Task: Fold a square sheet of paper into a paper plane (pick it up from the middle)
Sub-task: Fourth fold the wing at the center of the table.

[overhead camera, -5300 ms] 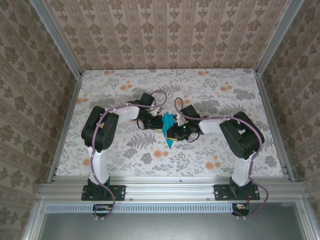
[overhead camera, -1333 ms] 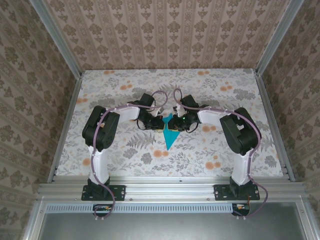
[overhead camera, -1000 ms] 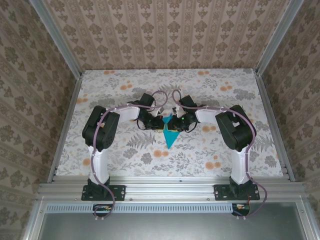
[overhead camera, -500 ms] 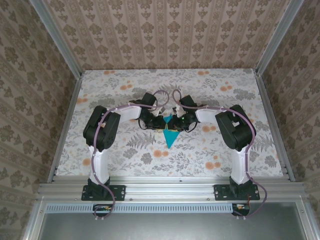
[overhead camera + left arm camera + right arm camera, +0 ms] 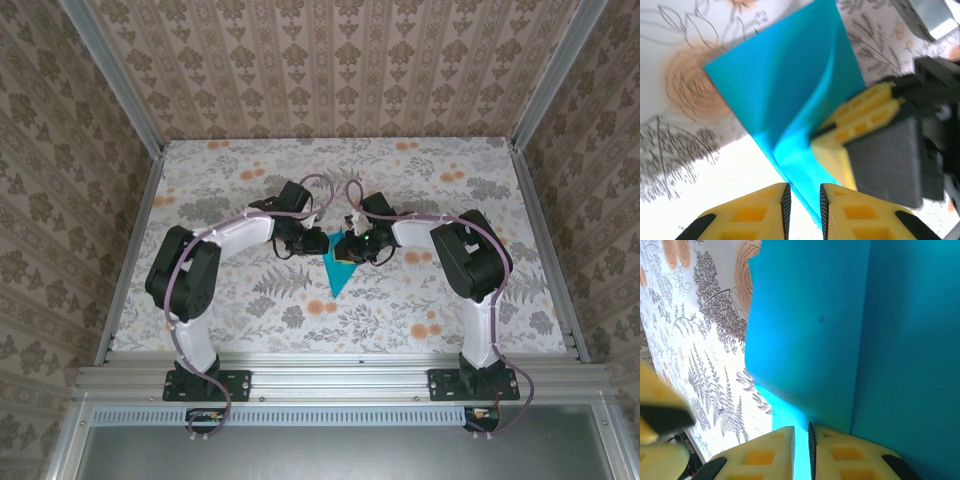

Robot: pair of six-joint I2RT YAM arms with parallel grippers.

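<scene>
Patterned wallpaper [image 5: 330, 70] closes in three sides around a floral worktop [image 5: 440, 200]. At its middle your left gripper [image 5: 306, 243] has its jaws partly open above one edge of the paper plane [image 5: 338, 272], a teal dart whose tip points toward the arm bases. Your right gripper [image 5: 354, 247] pinches the opposite flap. You appear to be mid-fold, shaping a wing. Next, I judge, you must lay that flap flat along the centre crease without tearing it.

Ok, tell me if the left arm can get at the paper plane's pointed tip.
Probably yes: the paper plane's tip lies uncovered on the table, and the left gripper is free.
</scene>
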